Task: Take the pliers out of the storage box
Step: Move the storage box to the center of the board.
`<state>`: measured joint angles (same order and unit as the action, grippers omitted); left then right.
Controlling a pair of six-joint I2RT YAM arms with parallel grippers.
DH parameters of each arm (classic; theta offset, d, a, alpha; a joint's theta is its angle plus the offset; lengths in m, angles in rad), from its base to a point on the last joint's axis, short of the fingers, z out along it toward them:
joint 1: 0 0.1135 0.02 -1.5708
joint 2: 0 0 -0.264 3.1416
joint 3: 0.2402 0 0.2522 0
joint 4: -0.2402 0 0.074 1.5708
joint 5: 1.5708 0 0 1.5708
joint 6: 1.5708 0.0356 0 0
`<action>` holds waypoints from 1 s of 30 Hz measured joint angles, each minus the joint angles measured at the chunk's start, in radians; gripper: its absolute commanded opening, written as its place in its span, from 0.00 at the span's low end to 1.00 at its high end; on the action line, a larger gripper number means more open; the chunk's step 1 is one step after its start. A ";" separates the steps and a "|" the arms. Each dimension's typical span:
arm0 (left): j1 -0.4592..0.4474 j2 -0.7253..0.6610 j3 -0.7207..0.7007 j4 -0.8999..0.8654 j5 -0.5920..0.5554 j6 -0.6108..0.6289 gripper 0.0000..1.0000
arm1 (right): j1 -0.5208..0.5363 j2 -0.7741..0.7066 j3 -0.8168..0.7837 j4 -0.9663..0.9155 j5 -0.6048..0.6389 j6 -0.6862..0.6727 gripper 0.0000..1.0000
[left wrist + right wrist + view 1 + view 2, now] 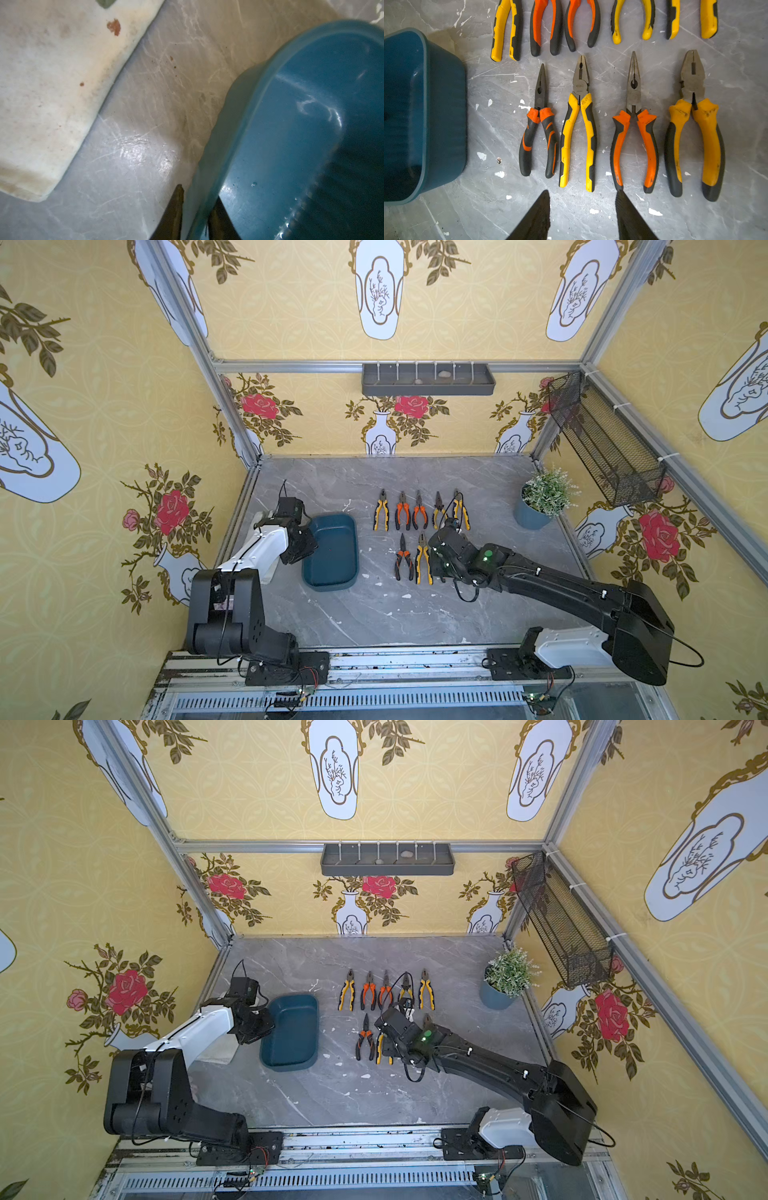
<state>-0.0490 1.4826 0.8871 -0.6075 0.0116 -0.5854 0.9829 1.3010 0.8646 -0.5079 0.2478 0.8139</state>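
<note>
The teal storage box (pixel 332 556) (pixel 291 1031) stands on the grey table's left side, and its inside shows nothing. My left gripper (pixel 305 549) (pixel 199 192) is shut on the box's near left wall (pixel 228 135), one finger outside and one inside. Several pliers lie on the table in two rows to the right of the box, the back row (pixel 419 510) and the front row (pixel 578 135). My right gripper (pixel 583 192) (pixel 437 572) hovers open just in front of the front row's handles, holding nothing. The right arm hides part of the front row in both top views.
A potted plant (pixel 544 497) stands at the back right. A grey tray (pixel 428 379) hangs on the back wall and a black mesh basket (pixel 602 439) on the right wall. A stained white pad (pixel 41 83) lies beside the box, under the left arm.
</note>
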 measured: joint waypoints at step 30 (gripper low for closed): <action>-0.095 0.174 0.184 0.003 -0.039 0.044 0.24 | -0.002 -0.002 0.006 0.011 -0.002 0.000 0.52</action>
<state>-0.1444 1.6569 1.0714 -0.6041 -0.0269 -0.5415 0.9813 1.2995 0.8711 -0.4969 0.2455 0.8139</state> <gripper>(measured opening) 0.239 0.521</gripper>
